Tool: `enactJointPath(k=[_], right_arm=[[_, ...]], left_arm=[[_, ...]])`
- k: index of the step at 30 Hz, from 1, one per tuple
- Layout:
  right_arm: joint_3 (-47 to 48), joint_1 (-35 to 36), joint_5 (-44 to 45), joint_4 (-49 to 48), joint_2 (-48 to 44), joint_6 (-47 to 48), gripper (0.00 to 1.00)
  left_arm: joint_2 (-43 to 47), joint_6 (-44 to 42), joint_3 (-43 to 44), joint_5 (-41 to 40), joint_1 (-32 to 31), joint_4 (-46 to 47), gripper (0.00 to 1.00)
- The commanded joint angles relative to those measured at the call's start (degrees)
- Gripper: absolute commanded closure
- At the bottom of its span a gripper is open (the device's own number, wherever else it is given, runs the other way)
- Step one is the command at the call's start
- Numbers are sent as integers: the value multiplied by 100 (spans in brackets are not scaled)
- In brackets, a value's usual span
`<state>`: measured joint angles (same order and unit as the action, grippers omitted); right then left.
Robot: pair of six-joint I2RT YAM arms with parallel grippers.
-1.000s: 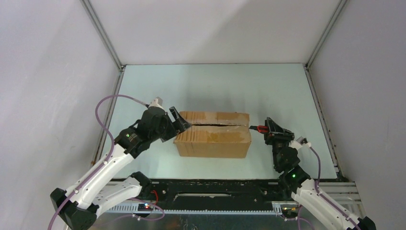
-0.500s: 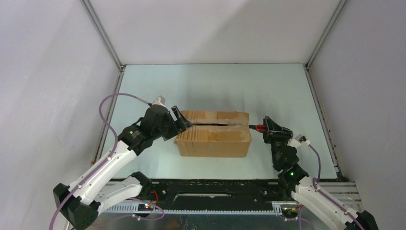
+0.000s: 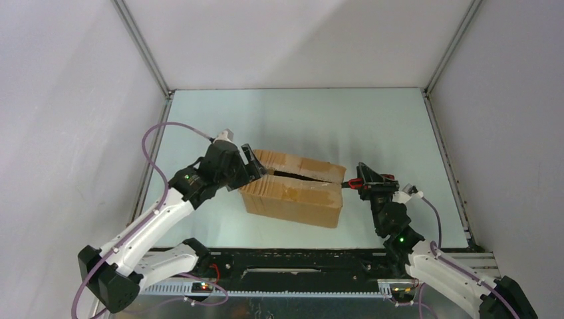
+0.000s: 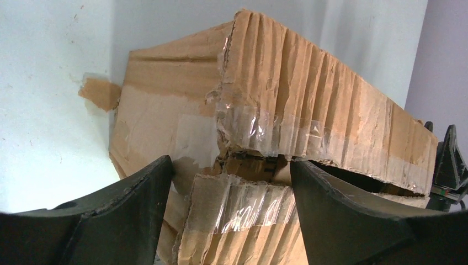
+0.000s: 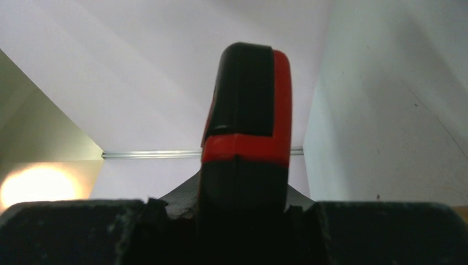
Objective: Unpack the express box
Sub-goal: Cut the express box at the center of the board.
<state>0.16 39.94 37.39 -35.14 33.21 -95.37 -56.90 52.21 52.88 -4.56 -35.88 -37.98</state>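
The express box (image 3: 296, 196), a brown corrugated carton, lies skewed at mid-table with its top seam split open. My left gripper (image 3: 256, 169) is at the box's left end. In the left wrist view the box (image 4: 309, 94) fills the frame, and the left gripper (image 4: 229, 163) stands open astride the taped end of the near flap. One finger lies by the end face, the other at the slit's edge. My right gripper (image 3: 364, 181) is shut on a red-handled utility knife (image 3: 354, 185), whose tip is at the box's right end. The knife (image 5: 248, 121) rises between the right gripper's (image 5: 243, 207) jaws.
Grey walls close in the table (image 3: 299, 119) on three sides, with metal rails (image 3: 143, 60) at the corners. A torn scrap of brown tape (image 4: 99, 93) sticks out from the box's end. Purple cables (image 3: 153, 143) loop off both arms.
The box has swung, its left end going back with my left gripper, so it now lies skewed. My right gripper and knife have moved left toward the box's right end.
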Motion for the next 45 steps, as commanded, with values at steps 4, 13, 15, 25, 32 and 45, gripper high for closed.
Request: enactJointPath(k=[4, 13, 15, 25, 32, 45], right_arm=[[163, -942, -1877, 695, -644, 174, 100], [167, -1842, -2357, 1691, -1671, 10, 100], [160, -1842, -2350, 1486, -1537, -7, 100], [190, -1717, -2296, 1629, -1592, -50, 100], [293, -1697, -2437, 1358, -1232, 95, 100], [344, -1548, -2325, 1584, -1397, 199, 100]], left_arm=[[72, 128, 113, 283, -181, -17, 20], [304, -90, 265, -90, -178, -395, 12], [325, -243, 342, -49, -190, -465, 9], [377, -1693, 1455, -165, -197, -1709, 0], [-501, -3746, 2986, 295, -1350, -2243, 0], [-3094, -7249, 4855, 1143, -2685, -2325, 0]])
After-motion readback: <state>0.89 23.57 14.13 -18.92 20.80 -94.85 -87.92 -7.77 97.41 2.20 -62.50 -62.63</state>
